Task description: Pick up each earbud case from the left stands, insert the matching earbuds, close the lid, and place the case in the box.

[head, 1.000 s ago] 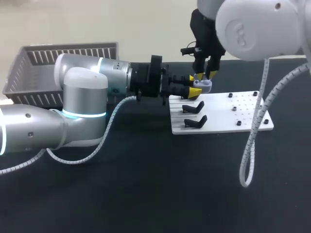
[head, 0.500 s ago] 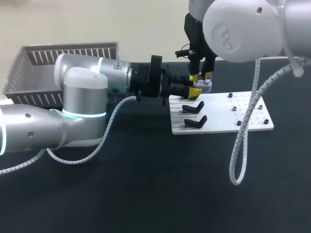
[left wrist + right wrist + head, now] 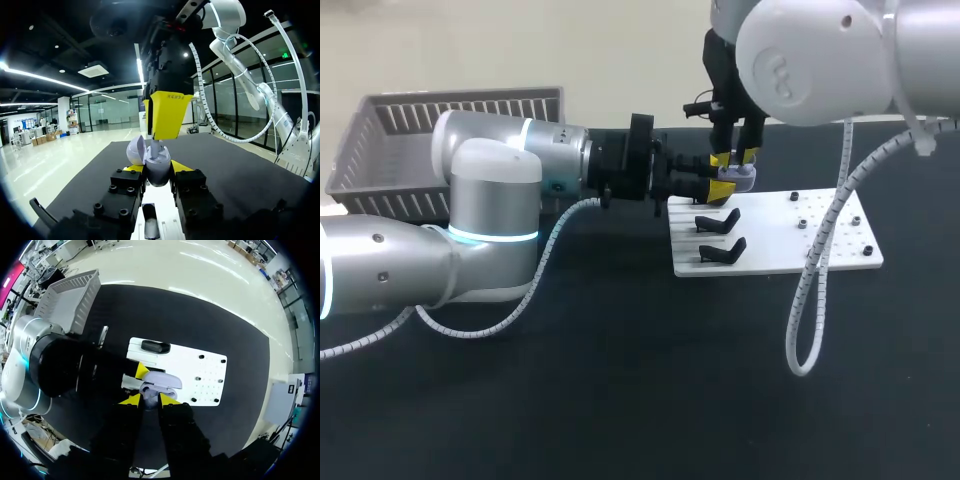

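From the head view, my left pincer (image 3: 720,188) is clamped on the earbud case (image 3: 740,178), holding it above the white board (image 3: 780,240) and well apart from the grey box (image 3: 450,110). My right pincer (image 3: 738,157) hangs directly over it. Two black stands (image 3: 718,222) on the board are bare.

In the left wrist view, the case (image 3: 157,164) sits squeezed between my left pincer's (image 3: 156,171) fingers. Its lid (image 3: 135,150) is tipped open, and a pale stem enters from above.

In the right wrist view, my right pincer (image 3: 149,399) seems closed on that small earbud (image 3: 148,390), which is touching the case.

I judge the pick-up done and the insertion under way. Closing the lid and boxing the case remain, and I cannot see what is inside the box.
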